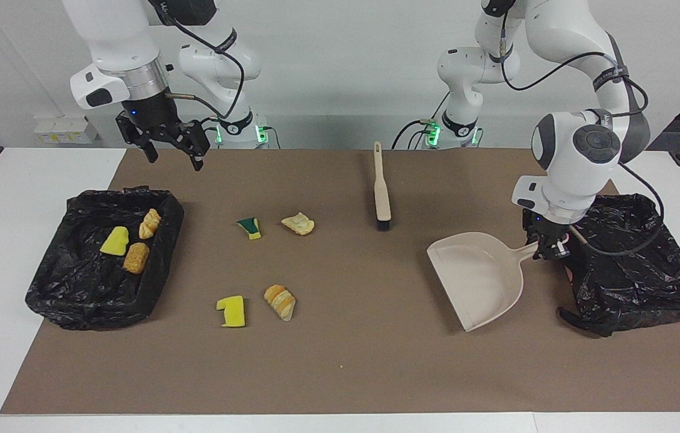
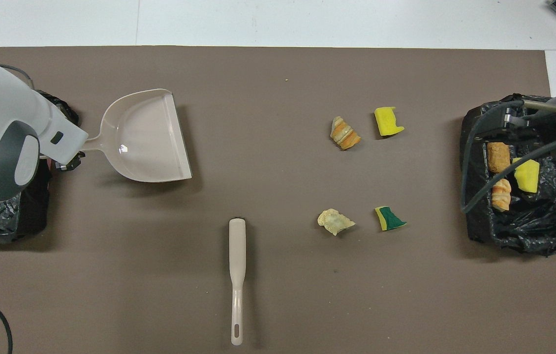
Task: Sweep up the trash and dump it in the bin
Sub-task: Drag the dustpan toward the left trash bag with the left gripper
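Yellow-green sponge scraps and bread chunks, the trash [image 1: 256, 264], lie on the surface away from both hands; three sit in a bin [image 1: 105, 300] under the open right hand [image 1: 173, 157]. Left hand [image 1: 547, 249] grips the dustpan [image 1: 481, 279] handle.

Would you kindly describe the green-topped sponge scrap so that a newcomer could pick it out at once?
Start at the black bin at the right arm's end of the brown mat. Four scraps lie loose on the mat beside it; take the pair nearer the robots. The sponge scrap is the one closer to the bin, beside the pale bread chunk, and the only piece with a dark green face.
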Available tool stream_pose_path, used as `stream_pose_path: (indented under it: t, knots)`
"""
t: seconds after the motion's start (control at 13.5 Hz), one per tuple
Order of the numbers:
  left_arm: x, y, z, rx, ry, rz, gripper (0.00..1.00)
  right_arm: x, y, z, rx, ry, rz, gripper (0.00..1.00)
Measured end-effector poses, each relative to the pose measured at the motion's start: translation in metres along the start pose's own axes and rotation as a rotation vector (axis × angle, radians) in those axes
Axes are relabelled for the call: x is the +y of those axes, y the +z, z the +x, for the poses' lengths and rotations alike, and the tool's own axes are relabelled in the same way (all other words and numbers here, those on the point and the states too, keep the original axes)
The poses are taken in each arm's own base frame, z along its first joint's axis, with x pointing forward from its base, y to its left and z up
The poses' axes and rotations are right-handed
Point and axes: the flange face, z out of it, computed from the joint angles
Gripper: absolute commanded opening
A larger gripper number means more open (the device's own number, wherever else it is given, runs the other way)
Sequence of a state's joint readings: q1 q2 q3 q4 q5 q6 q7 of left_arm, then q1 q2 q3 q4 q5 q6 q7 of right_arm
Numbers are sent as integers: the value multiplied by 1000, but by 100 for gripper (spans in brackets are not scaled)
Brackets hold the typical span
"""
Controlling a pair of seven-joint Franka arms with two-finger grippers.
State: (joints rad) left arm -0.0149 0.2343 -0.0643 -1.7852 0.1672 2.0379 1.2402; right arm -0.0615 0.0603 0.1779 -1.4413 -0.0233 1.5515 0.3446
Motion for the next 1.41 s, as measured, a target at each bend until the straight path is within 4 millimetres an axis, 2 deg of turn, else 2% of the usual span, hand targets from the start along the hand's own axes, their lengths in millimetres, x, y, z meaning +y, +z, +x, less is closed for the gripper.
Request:
stream_pose_path:
  t: [0.15,0.37,0.59,0.96,1.19,1.41]
  knots:
    - [4,15,-11,8,-3,16,0,-17,2,-6,0,-15,4,100]
    - [14,26,-6,12,11,16,0,-60,18,-29,2,-51,7,100]
    - [16,23,-2,16,16,25,0,-121,56,-80,-5,-92,-11,100]
    - [18,22,6,24,-30,38,0,-226,140,-190,-9,-120,-35,100]
    - [26,26,23,24,-21,31,0,-253,167,-233,-30,-101,-36,100]
    - [27,27,27,25,-47,29,0,-278,183,-268,-58,-86,-18,100]
